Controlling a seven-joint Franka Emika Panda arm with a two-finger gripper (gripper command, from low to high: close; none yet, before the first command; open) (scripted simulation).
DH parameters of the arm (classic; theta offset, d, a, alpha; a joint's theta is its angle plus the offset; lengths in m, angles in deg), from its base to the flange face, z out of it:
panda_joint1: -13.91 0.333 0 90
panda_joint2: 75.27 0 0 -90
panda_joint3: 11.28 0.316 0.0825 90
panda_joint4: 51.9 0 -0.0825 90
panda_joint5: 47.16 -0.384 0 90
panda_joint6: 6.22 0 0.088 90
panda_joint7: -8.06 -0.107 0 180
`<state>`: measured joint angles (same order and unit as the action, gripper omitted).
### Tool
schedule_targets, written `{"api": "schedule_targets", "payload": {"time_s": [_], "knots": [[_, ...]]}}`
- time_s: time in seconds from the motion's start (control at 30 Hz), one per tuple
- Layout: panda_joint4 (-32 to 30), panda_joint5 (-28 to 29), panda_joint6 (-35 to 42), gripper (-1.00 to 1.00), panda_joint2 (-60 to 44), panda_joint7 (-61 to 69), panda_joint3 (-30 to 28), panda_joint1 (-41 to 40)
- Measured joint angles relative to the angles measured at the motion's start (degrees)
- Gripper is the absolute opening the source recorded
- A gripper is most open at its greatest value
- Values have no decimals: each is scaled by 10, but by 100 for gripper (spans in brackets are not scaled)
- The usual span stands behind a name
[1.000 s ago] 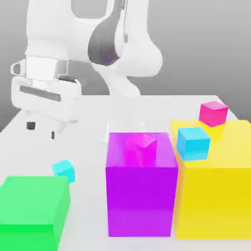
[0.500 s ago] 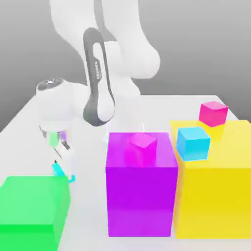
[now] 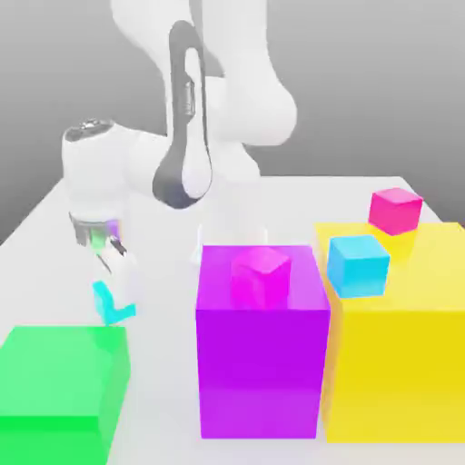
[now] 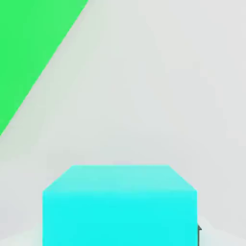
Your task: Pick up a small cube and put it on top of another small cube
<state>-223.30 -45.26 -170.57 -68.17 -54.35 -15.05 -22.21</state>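
Far over on the exterior view's left: big green block (image 3: 59, 386) parked on the white desk (image 3: 163, 363), right up front. Just behind and above its back corner, the small cube (image 3: 113, 302), turquoise, sitting tilted and looking lifted a touch off the desk, though hard to call for sure from that angle. Gripper (image 3: 111, 281) rising with it, jaws pinched nearly shut on the small cube. Same cube looms close in the hand view (image 4: 120, 204), with the green block (image 4: 33, 48) off to one corner.

Further right: purple block (image 3: 262, 341) with a pink cube (image 3: 261, 273) on top, then the yellow block (image 3: 400, 345) carrying a sky-blue cube (image 3: 358, 265) and a second pink cube (image 3: 395, 210) toward the back.

Risks from here, as a guess: a crooked hold like that could let the small cube twist or slip out mid-carry. Could also clip the green block's corner on the way up, being so near. And stacking a tilted cube on another small one probably ends with it sliding straight off unless squared up first.
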Motion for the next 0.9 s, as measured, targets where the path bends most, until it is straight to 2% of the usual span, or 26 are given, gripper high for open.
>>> {"api": "schedule_targets", "payload": {"time_s": [0.63, 0.7, 0.77, 0.8, 0.9], "knots": [[325, -78, 472, -100, 151, 79, 167, 235], [326, -82, 472, -100, 150, 82, 178, 246], [303, -83, 434, -100, 136, 82, 185, 248], [290, -84, 414, 100, 128, 82, 188, 248], [290, -84, 414, 100, 128, 82, 188, 248]]}}
